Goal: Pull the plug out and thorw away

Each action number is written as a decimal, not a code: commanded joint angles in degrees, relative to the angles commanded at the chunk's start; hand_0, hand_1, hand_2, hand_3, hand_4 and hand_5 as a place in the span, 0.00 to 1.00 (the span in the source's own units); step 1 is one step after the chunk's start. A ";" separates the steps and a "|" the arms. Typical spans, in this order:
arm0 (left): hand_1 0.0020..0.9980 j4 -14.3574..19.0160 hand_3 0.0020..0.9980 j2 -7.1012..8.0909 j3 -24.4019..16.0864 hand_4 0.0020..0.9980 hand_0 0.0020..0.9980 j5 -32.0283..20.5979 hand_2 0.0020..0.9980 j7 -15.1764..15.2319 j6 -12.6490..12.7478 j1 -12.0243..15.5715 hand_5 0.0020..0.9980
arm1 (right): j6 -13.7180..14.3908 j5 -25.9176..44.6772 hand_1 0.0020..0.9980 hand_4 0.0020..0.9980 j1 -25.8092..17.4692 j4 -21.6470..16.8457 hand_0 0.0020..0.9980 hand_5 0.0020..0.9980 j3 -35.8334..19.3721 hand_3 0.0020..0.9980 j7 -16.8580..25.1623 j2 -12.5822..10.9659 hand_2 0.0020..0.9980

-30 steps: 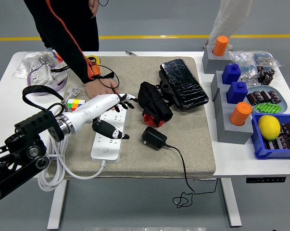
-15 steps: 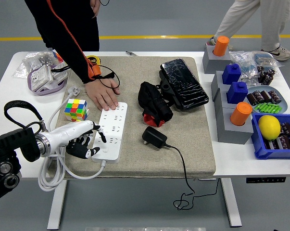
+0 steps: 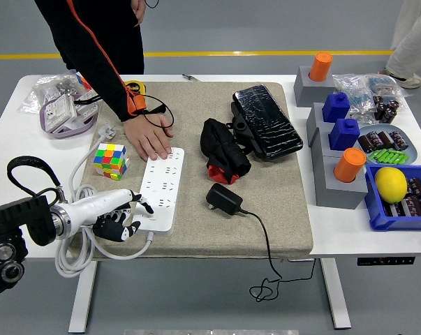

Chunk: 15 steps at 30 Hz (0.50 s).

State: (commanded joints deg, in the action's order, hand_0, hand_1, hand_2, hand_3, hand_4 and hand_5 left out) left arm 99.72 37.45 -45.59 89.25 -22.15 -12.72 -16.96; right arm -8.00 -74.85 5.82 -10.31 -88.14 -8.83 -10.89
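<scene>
The robot's left hand [image 3: 118, 213], white-backed with black fingers, hovers at the near left corner of the white multi-socket power strip [image 3: 161, 187], its fingers loosely spread and gripping nothing; the right hand is not in view. The strip lies on a beige fabric mat [image 3: 217, 230] covering the middle of the white desk [image 3: 350, 237], and a person's hand [image 3: 149, 136] presses flat on the strip's far end. The task's thing, a black plug-in power adapter [image 3: 223, 198] with a thin black cable [image 3: 264, 244], lies loose on the mat just right of the strip, already out of any socket. Its long axis runs diagonally, from far-left to near-right; the cable leaves the near-right end and trails over the desk's near edge, so the prongs probably face the strip, though they are too small to make out. It looks light, rigid and smooth-sided, likely a little slippery, and is best pinched across its blocky body rather than by the limp cable, which would drag behind. A colourful puzzle cube [image 3: 110, 160] sits left of the strip.
</scene>
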 joint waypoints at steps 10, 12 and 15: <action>0.06 -2.15 0.74 -1.23 1.32 0.44 0.06 0.34 0.11 0.54 0.34 -0.96 0.00 | -0.01 -0.02 0.68 1.00 -0.19 0.00 0.64 0.47 -0.24 0.60 -0.01 0.13 0.69; 0.06 -2.90 0.74 -1.50 1.75 0.44 0.06 0.22 0.11 0.55 0.31 -1.13 0.00 | 0.00 -0.01 0.68 1.00 -0.23 0.00 0.64 0.47 -0.29 0.60 0.04 0.16 0.69; 0.06 -3.86 0.73 -1.67 2.24 0.44 0.06 0.31 0.11 0.77 0.42 -1.35 0.00 | -0.02 -0.06 0.68 1.00 -0.32 0.00 0.64 0.47 -0.27 0.60 0.01 0.18 0.69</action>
State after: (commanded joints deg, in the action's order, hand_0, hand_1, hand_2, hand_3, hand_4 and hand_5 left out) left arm 95.85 35.78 -43.35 89.57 -21.38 -12.30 -18.31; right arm -8.02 -74.91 5.50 -10.31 -88.41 -8.82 -10.71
